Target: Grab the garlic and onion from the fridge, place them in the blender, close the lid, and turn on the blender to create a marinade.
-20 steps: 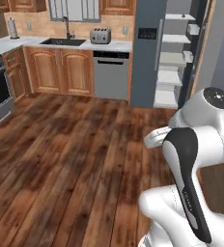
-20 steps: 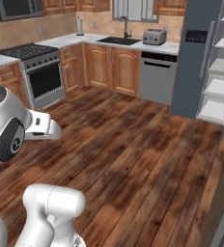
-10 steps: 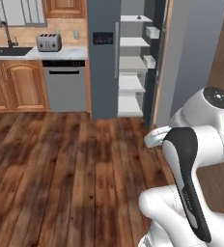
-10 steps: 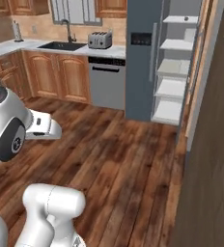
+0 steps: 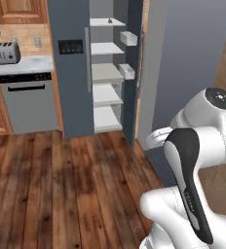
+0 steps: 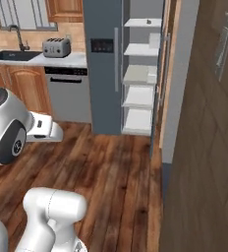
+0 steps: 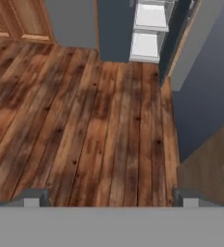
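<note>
Pincer [image 7: 112, 195] wide open, empty, above dark plank floor [image 7: 85, 120] before open slate-grey fridge [image 5: 71, 73] with white shelves [image 5: 106, 92]

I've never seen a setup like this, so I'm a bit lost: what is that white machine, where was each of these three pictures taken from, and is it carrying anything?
The white machine is a robot arm on a driving base, in a computer-rendered kitchen. Two cameras ride on the base behind the arm, one to its left and one to its right. The third sits on the hand and looks down at the wooden floor; the two small grey fingertips at its bottom belong to the gripper, which is open and holds nothing. Ahead stands the slate-grey fridge, one door open, showing white shelves. A toaster sits on the counter to its left.
</note>
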